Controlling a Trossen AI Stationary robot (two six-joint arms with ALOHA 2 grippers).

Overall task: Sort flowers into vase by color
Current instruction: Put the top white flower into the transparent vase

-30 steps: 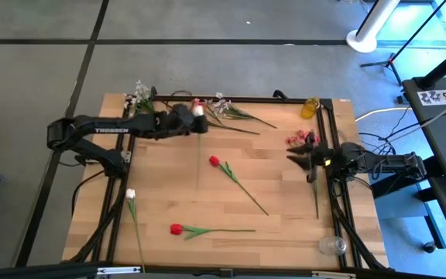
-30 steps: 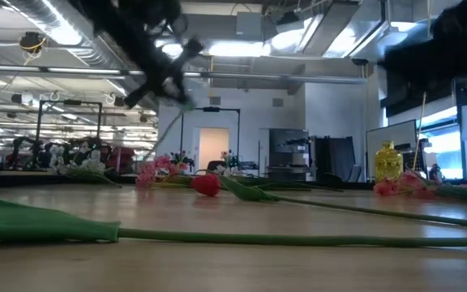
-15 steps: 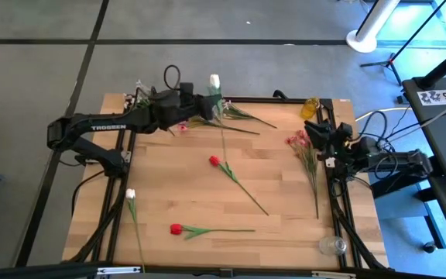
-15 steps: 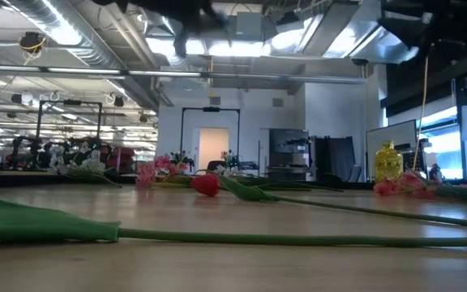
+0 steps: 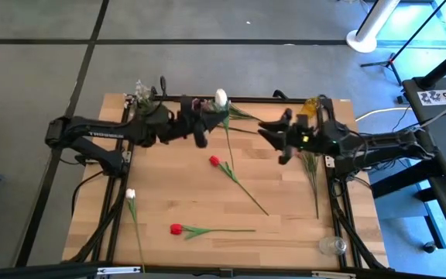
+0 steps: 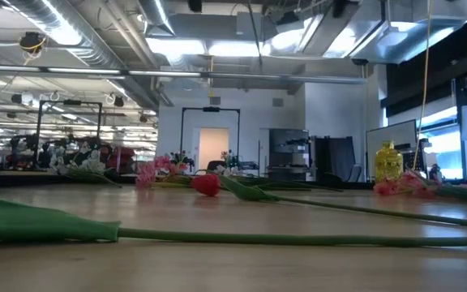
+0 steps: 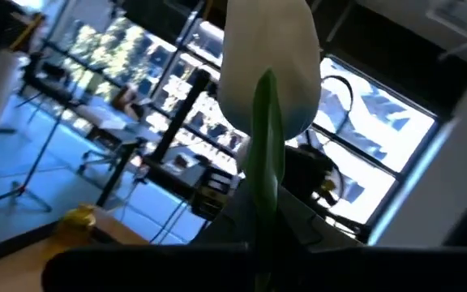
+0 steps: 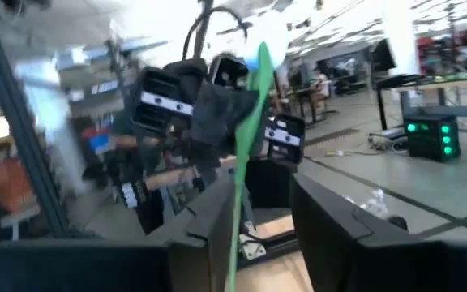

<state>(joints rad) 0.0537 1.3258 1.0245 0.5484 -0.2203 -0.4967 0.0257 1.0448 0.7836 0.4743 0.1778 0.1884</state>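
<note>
A white tulip [image 5: 221, 97] hangs high over the table's far middle, with my left gripper [image 5: 211, 115] shut on it. In the left wrist view its bloom [image 7: 266, 73] stands above the dark fingers. My right gripper [image 5: 269, 141] is raised a little to the right of the tulip, open and pointing toward the left arm. In the right wrist view the green stem [image 8: 246, 138] shows ahead between its two fingers; I see no touch. On the wood lie two red tulips [image 5: 214, 161] [image 5: 176, 229], another white tulip [image 5: 131, 194] and a pink spray [image 5: 307, 151]. My left gripper pinches the tulip's green stem just below the bloom [image 7: 264, 235] between its two fingers, which lie about level and across the stem. The bloom stands up past the fingers. The rest of the stem [image 5: 228, 139] hangs below, clear of the table.
A yellow vase [image 5: 310, 107] stands at the far right and a clear glass one [image 5: 332, 246] at the near right corner. White and pink sprays [image 5: 238, 115] lie along the far edge, and more white blossoms [image 5: 141, 93] at the far left. Black rails frame the table's sides.
My left gripper has risen and gone toward the table's right, tipping from pointing down to about level. The white tulip has turned bloom-up with it and its stem has swung. My right gripper has swung up from the right edge and out toward the tulip.
</note>
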